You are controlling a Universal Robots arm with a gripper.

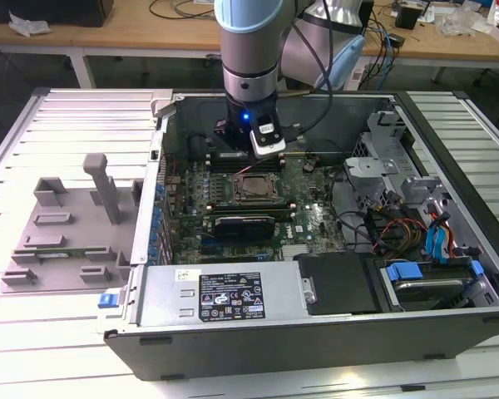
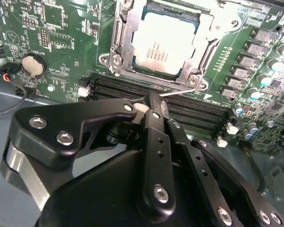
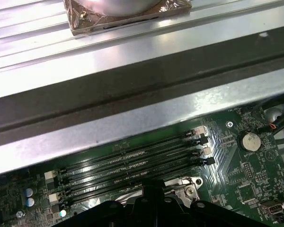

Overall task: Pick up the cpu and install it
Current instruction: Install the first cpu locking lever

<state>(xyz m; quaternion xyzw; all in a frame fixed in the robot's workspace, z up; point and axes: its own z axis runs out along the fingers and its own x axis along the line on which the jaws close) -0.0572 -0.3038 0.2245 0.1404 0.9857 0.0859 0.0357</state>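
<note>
Table (image 1: 66,125) of pale slats carries the open computer case (image 1: 258,332); wooden benches stand far behind. The cpu (image 2: 165,45) lies in its socket, and the gripper (image 2: 151,101), fingers closed on nothing, hangs just beside it.

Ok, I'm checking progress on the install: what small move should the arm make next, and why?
Probably nudge the shut pincer toward the thin lever beside the socket. The cpu already lies flat in it, and the pincer holds nothing, hovering over the memory slots.
</note>
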